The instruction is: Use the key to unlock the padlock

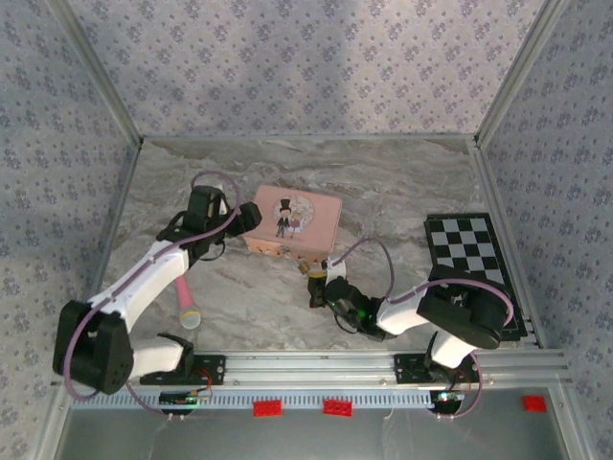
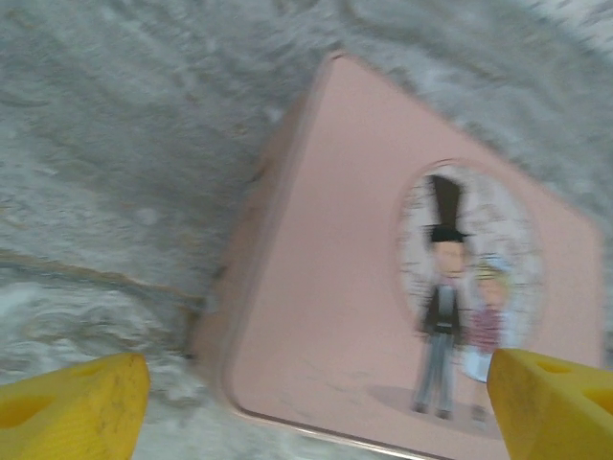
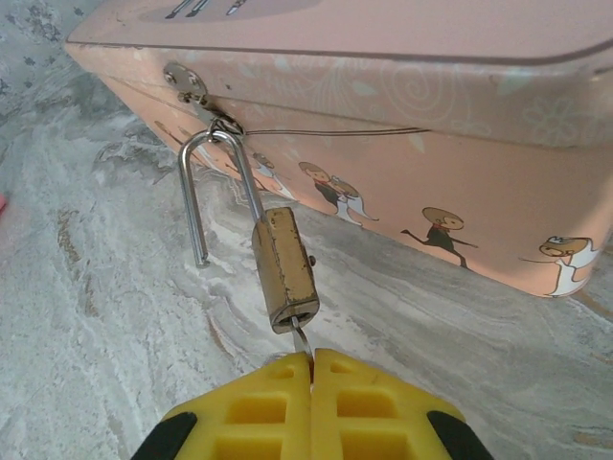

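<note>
The small brass padlock [image 3: 285, 268] hangs by its silver shackle [image 3: 192, 182] from the hasp on the front of the pink picture tin [image 3: 431, 115]. One shackle leg stands free of the body, beside it. A thin silver key [image 3: 300, 340] sticks in the keyhole at the padlock's bottom, and my right gripper [image 3: 311, 369] is shut on it. From above, the padlock [image 1: 313, 271] lies just in front of the tin [image 1: 292, 220], with the right gripper [image 1: 319, 287] in front of it. My left gripper [image 2: 316, 412] is open over the tin's left corner [image 2: 345, 287], touching nothing.
A black-and-white checkerboard [image 1: 474, 259] lies at the right edge of the marble table. A pink stick with a pale round head [image 1: 185, 297] lies under the left arm. The metal rail [image 1: 335, 364] runs along the near edge. Patterned walls close in three sides.
</note>
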Controlling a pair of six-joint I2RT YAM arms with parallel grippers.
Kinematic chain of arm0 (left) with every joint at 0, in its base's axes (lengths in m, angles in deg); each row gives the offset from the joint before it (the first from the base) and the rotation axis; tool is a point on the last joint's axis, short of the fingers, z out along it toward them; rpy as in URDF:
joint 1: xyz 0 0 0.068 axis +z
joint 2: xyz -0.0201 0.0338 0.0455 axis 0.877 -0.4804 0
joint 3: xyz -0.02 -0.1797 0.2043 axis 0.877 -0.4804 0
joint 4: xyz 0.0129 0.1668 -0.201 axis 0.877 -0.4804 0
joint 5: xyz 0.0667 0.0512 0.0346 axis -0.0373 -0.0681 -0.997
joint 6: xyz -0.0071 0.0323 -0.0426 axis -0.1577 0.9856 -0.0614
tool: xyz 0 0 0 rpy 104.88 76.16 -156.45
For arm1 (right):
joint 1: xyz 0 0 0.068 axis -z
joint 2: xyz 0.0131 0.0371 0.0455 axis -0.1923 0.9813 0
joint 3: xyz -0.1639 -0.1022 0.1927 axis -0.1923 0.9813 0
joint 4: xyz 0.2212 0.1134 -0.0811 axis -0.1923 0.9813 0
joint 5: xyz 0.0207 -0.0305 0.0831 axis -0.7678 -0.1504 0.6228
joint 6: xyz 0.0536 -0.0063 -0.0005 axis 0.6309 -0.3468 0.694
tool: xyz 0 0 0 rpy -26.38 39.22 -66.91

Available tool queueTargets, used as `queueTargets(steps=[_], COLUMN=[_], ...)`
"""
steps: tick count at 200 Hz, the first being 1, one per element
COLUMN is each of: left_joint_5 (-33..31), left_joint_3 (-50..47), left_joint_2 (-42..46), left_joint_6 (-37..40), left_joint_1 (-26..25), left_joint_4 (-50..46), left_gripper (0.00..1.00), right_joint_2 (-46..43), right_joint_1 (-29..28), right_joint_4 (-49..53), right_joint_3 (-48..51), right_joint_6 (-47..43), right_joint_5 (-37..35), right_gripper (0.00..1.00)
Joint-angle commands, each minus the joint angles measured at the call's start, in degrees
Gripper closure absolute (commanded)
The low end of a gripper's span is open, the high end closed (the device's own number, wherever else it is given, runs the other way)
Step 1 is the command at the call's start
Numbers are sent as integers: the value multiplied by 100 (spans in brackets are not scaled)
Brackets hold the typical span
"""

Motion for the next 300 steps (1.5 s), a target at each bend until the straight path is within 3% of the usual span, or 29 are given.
queueTargets(steps=[1, 15, 57, 89, 126, 152, 187, 218, 256, 300], left_joint_5=[578, 1074, 1170, 1576, 1418, 1319, 1099, 942, 607, 96], left_joint_3=[253, 379, 569, 486, 322, 134, -70, -247, -429, -530], left_joint_2=[-505, -754, -1385, -1635, -1405, -1286, -1215, -1178, -1018, -832], left_joint_6=[769, 1037, 1151, 1083, 1082, 901, 602, 269, -283, -851], left_joint_1=[141, 162, 188, 108, -250, -544, -883, -1050, -1333, -1613], left_joint_4=[-168, 11, 82, 302, 152, 182, 262, 448, 610, 526], left_gripper=[10, 10, 10, 19, 21, 21, 22, 22, 22, 21], right_joint_2=[52, 19, -42, -70, -172, -313, -902, -1268, -1281, -949], right_joint_1=[95, 141, 283, 384, 366, 460, 977, 1484, 2029, 2044], right_joint_4=[-38, 35, 283, 426, 821, 800, 1359, 2520, 2654, 2079], right_joint_3=[-69, -82, -40, -85, -171, -109, -268, -746, -776, -587], right_joint_6=[175, 184, 290, 266, 334, 6, -1212, -1936, -1632, -887], right_joint_5=[-64, -47, 30, 251, 169, 405, 1501, 2340, 3123, 3315], right_gripper=[100, 100, 100, 100, 100, 91, 74, 68, 66, 68])
